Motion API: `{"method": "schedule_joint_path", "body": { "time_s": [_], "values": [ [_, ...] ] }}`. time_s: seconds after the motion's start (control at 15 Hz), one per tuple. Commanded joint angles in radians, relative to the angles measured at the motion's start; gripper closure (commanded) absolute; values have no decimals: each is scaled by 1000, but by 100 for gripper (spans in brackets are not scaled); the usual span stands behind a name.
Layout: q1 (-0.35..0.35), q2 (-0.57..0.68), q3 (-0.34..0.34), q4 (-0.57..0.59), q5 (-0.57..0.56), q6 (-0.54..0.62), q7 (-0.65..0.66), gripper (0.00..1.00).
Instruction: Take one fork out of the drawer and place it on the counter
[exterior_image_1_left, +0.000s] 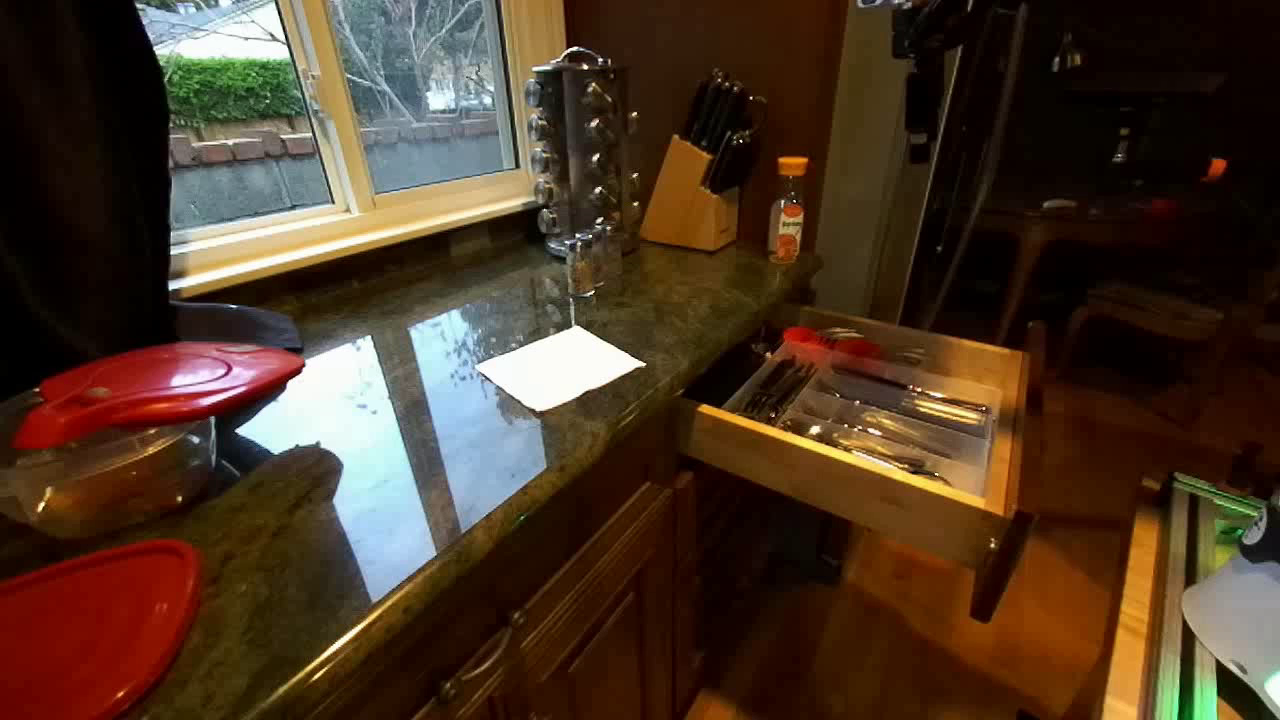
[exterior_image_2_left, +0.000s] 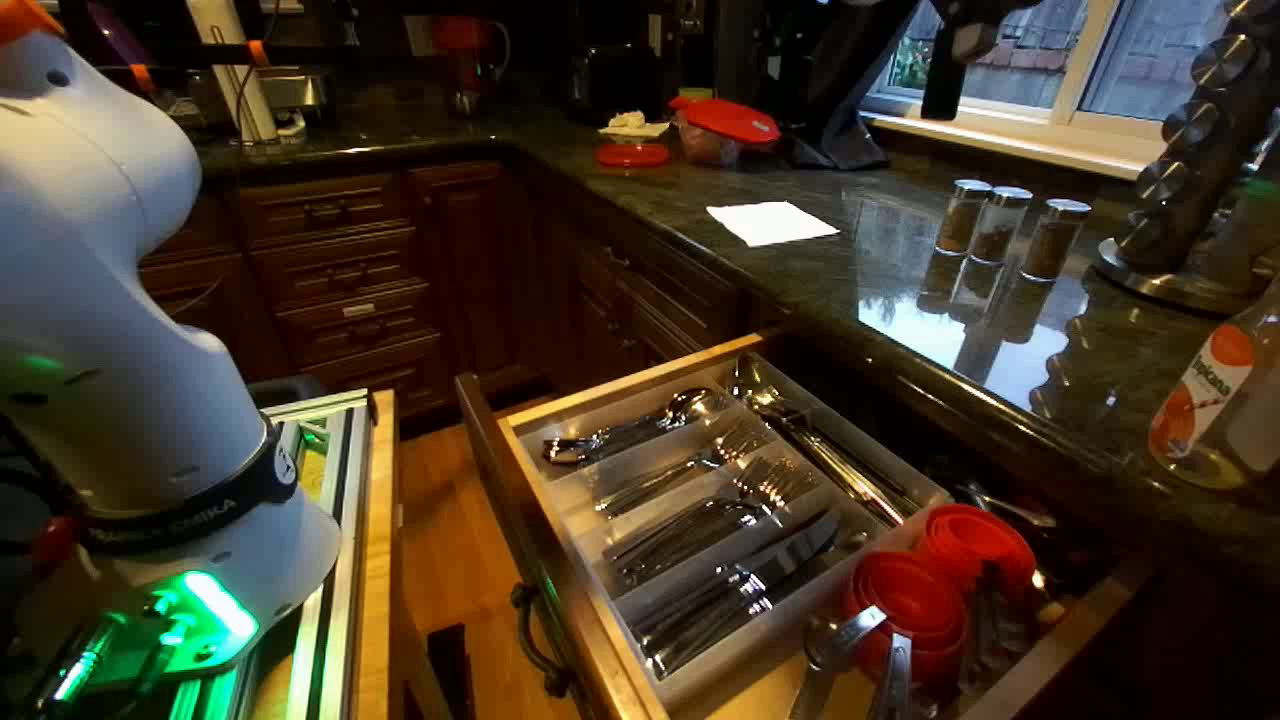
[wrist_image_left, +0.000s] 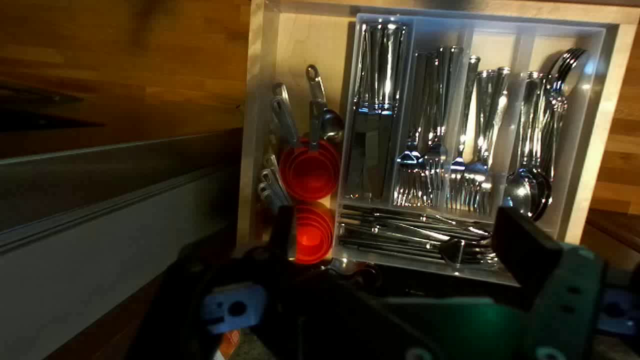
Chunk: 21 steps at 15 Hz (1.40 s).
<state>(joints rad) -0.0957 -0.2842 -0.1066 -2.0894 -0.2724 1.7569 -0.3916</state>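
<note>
The drawer (exterior_image_1_left: 850, 480) stands pulled out beside the counter (exterior_image_1_left: 240, 580); both also show in an exterior view, the drawer (exterior_image_2_left: 480, 430) and the counter (exterior_image_2_left: 870, 330). Forks (wrist_image_left: 420, 175) lie in two middle compartments of the clear cutlery tray, tines toward the counter. The forks (exterior_image_2_left: 765, 490) also show in an exterior view. My gripper (wrist_image_left: 395, 225) is open and empty, above the drawer, its fingers wide apart in the wrist view. A dark part that looks like it hangs at the top edge of both exterior views.
Knives (wrist_image_left: 375, 110) and spoons (wrist_image_left: 530, 150) flank the forks. Red measuring cups (wrist_image_left: 310, 172) lie beside the tray. A white paper (exterior_image_1_left: 560, 368) lies on the counter. Spice jars (exterior_image_2_left: 990, 225), a juice bottle (exterior_image_1_left: 787, 215) and a knife block (exterior_image_1_left: 690, 195) stand on it.
</note>
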Motion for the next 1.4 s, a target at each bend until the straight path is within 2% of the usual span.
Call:
{"method": "schedule_joint_path", "body": {
  "time_s": [0.0, 0.53, 0.87, 1.0, 1.33],
  "values": [
    [11, 1, -9, 3, -2, -4, 2, 0],
    [11, 1, -9, 3, -2, -4, 2, 0],
    [57, 108, 7, -8, 0, 3, -135, 0],
    [61, 169, 10, -10, -13, 22, -151, 0],
    [16, 319, -11, -2, -51, 57, -188, 0]
  ]
}}
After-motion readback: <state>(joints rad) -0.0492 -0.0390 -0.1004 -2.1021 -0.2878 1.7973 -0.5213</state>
